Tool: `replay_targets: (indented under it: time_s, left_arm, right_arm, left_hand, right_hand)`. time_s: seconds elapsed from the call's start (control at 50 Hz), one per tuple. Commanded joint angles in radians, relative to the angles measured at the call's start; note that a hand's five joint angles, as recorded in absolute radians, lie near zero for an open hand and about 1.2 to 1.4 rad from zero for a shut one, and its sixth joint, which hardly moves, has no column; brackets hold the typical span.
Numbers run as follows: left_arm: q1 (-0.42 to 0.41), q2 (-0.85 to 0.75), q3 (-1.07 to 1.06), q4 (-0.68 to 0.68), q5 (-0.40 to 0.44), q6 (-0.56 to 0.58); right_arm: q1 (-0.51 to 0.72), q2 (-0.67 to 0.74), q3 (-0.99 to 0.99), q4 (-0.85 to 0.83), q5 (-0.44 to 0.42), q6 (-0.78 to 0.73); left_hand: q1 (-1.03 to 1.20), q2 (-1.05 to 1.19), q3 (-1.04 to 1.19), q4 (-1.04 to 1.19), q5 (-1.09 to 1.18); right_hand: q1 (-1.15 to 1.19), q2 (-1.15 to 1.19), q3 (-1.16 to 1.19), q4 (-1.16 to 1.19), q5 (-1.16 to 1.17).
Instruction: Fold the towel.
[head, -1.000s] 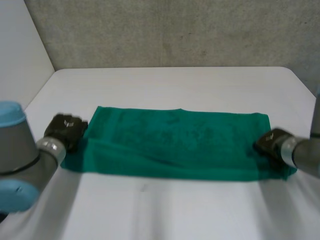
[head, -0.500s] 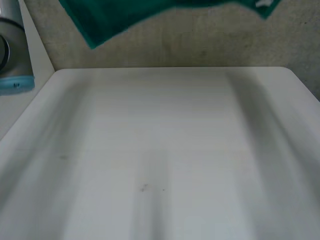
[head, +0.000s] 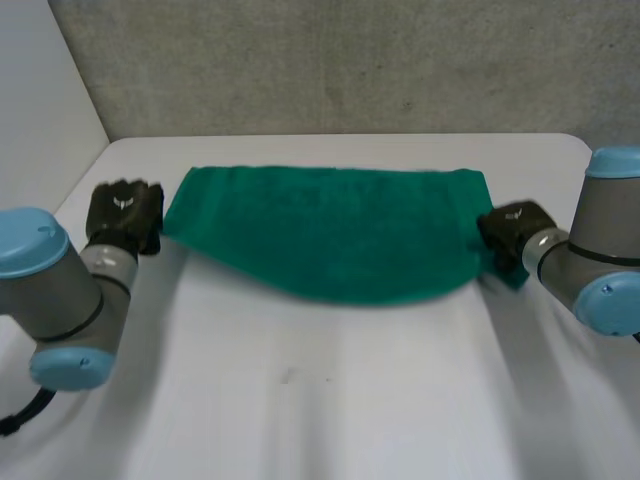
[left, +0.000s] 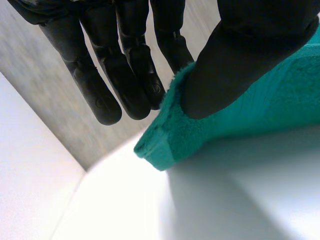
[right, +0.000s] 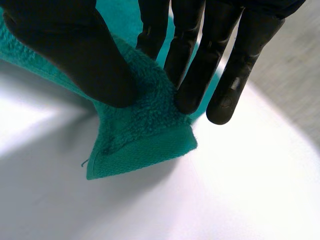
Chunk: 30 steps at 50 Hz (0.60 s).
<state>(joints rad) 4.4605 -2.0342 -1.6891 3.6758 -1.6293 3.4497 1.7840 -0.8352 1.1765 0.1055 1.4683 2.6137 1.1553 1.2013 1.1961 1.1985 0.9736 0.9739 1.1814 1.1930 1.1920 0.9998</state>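
Two hands have the towel (head: 330, 240) between them in the head view: the left hand (head: 125, 215) at one end and the right hand (head: 512, 235) at the other, over the far half of the white table (head: 330, 410). The cloth is stretched between them along its upper edge, while its lower edge sags in a curve at the middle. It looks held up rather than laid flat, though I cannot tell how many layers hang there.

At the left wrist, the left hand (left: 235, 55) presses its thumb down on the towel (left: 265, 115) close to a corner, with its straight fingers (left: 125, 80) at the cloth's edge on the far side, so the end is pinched. The corner pokes out just beyond the thumb.

At the right wrist, the right hand (right: 75, 50) pinches the towel (right: 145, 140) between thumb and fingers (right: 190, 80), and a hemmed corner hangs free below the fingertips, above the table.

As a judgement, the task is partway. Both ends are gripped and the cloth is under control, but no neat fold lies on the table yet. Laying it down with the edges matched, letting go and any further folds are left to do.
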Motion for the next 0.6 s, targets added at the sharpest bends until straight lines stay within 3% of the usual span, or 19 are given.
replay_targets:
  time_s: [0.02,0.12,0.16,0.18,0.22,0.26,0.36,0.46,0.6]
  left_arm:
    - [0.068,0.158,-0.135,-0.221,0.0,0.098]
    - [0.101,0.291,-0.211,-0.4,0.014,0.193]
    - [0.108,0.373,-0.257,-0.518,0.06,0.247]
    - [0.108,0.402,-0.273,-0.561,0.087,0.261]
    - [0.109,0.419,-0.282,-0.58,0.106,0.263]
    - [0.111,0.439,-0.287,-0.593,0.126,0.264]
    - [0.109,0.433,-0.241,-0.496,0.166,0.258]
    - [0.047,0.249,-0.128,-0.288,0.158,0.256]
    - [-0.013,0.004,0.084,-0.119,0.094,0.266]
  right_arm:
    - [-0.006,-0.1,0.046,0.241,0.0,-0.046]
    - [-0.005,-0.225,0.149,0.368,-0.008,-0.208]
    - [-0.005,-0.286,0.24,0.428,0.01,-0.356]
    - [-0.005,-0.286,0.241,0.428,0.01,-0.357]
    - [-0.009,-0.324,0.32,0.447,0.032,-0.482]
    - [-0.011,-0.325,0.327,0.442,0.037,-0.501]
    - [-0.002,-0.277,0.258,0.343,0.043,-0.445]
    - [0.0,-0.131,0.125,0.264,0.057,-0.337]
    - [0.003,-0.012,-0.053,0.215,0.095,-0.216]
  left_hand:
    - [0.241,0.195,0.2,0.198,0.248]
    - [0.241,0.195,0.2,0.198,0.248]
    - [0.241,0.195,0.2,0.198,0.248]
    - [0.241,0.195,0.2,0.198,0.248]
    - [0.241,0.195,0.2,0.198,0.248]
    - [0.241,0.195,0.2,0.198,0.248]
    - [0.241,0.195,0.2,0.198,0.248]
    - [0.241,0.195,0.2,0.198,0.248]
    - [0.241,0.195,0.2,0.198,0.248]
  right_hand:
    - [0.422,0.215,0.203,0.204,0.222]
    - [0.422,0.215,0.203,0.204,0.222]
    - [0.422,0.215,0.203,0.204,0.222]
    - [0.422,0.215,0.203,0.204,0.222]
    - [0.422,0.215,0.203,0.204,0.222]
    - [0.422,0.215,0.203,0.204,0.222]
    - [0.422,0.215,0.203,0.204,0.222]
    - [0.422,0.215,0.203,0.204,0.222]
    - [0.422,0.215,0.203,0.204,0.222]
